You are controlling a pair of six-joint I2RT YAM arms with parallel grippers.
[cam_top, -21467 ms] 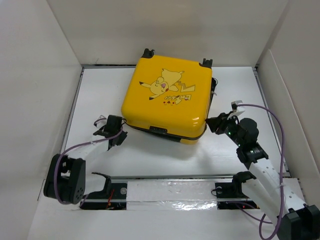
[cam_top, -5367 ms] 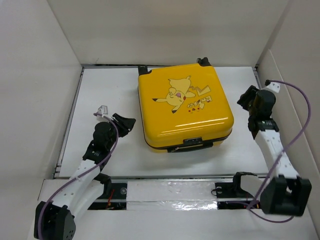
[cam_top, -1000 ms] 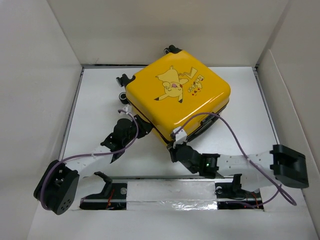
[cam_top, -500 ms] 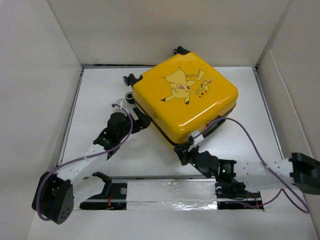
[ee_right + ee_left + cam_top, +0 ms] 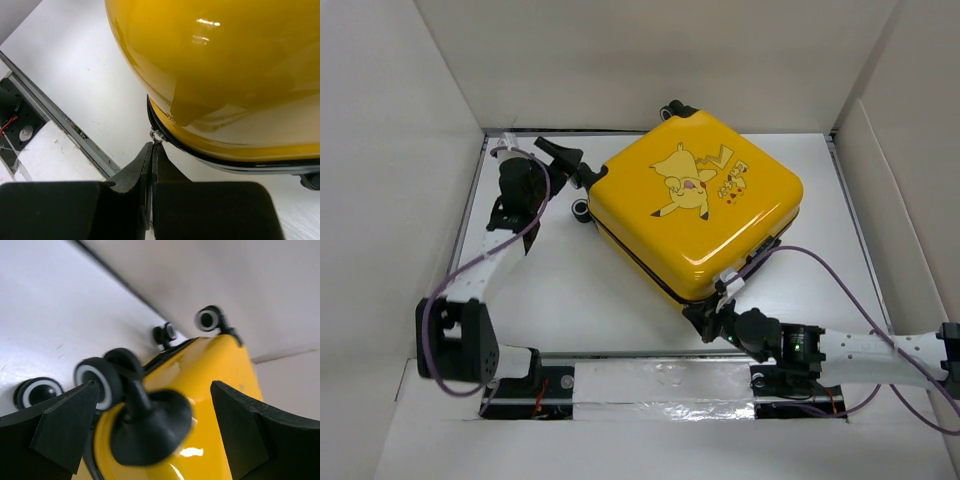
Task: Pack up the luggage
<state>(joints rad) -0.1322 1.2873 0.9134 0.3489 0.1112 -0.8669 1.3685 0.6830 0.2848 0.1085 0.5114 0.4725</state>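
The luggage [image 5: 695, 215] is a closed yellow hard-shell case with a Pikachu print, lying flat and turned diagonally on the white floor. My left gripper [image 5: 565, 160] is open at its far-left corner. In the left wrist view the gripper [image 5: 154, 390] straddles a black wheel mount [image 5: 150, 425] on the yellow shell [image 5: 215, 370], with the wheel [image 5: 95, 382] by the left finger. My right gripper [image 5: 705, 318] is at the near corner. In the right wrist view it [image 5: 151, 146] is shut on the metal zipper pull [image 5: 158, 135] under the shell [image 5: 225, 50].
White cardboard walls close in the floor at the back [image 5: 650, 60], left [image 5: 390, 200] and right [image 5: 905, 200]. A metal rail [image 5: 660, 375] runs along the near edge, just below my right gripper; the right wrist view shows the rail [image 5: 60, 120] too.
My left gripper let go of the luggage's left edge, opened wide and moved back to the wheel corner. My right gripper stayed shut and slid right along the near corner. The luggage turned and shifted right.
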